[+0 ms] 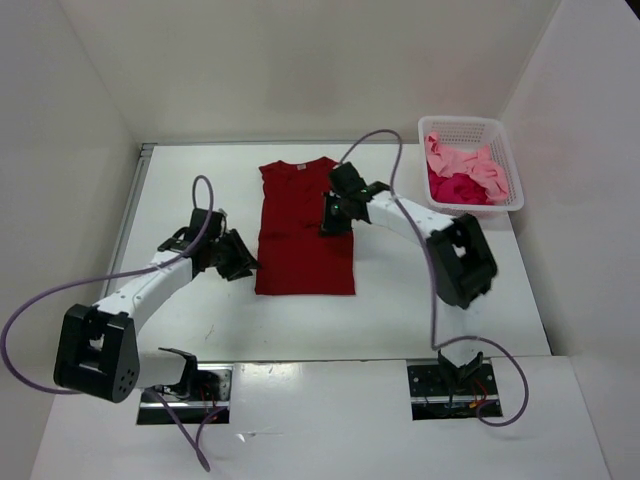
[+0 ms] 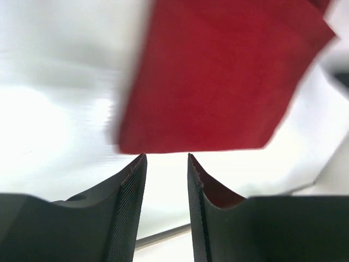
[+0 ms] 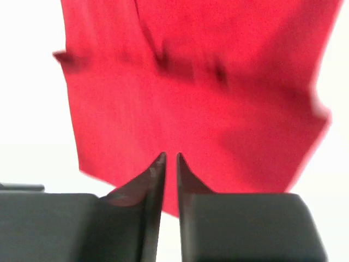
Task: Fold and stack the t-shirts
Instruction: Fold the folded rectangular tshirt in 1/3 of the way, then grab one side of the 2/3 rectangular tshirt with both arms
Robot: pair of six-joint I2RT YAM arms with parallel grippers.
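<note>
The dark red t-shirt [image 1: 300,240] lies flat at the table's middle, its sleeves folded in to make a long rectangle, collar at the far end. My left gripper [image 1: 243,262] is open and empty just off the shirt's near left edge; in the left wrist view [image 2: 166,155] the shirt [image 2: 218,76] lies just ahead of the fingertips. My right gripper [image 1: 333,222] hovers over the shirt's right edge, jaws almost together with nothing between them [image 3: 170,154], red cloth [image 3: 191,82] below. The light pink shirt [image 1: 465,160] and the crimson-magenta shirt [image 1: 458,188] lie crumpled in the basket.
A white mesh basket [image 1: 470,122] stands at the back right corner of the white table. White walls close in the back and both sides. Purple cables loop from both arms.
</note>
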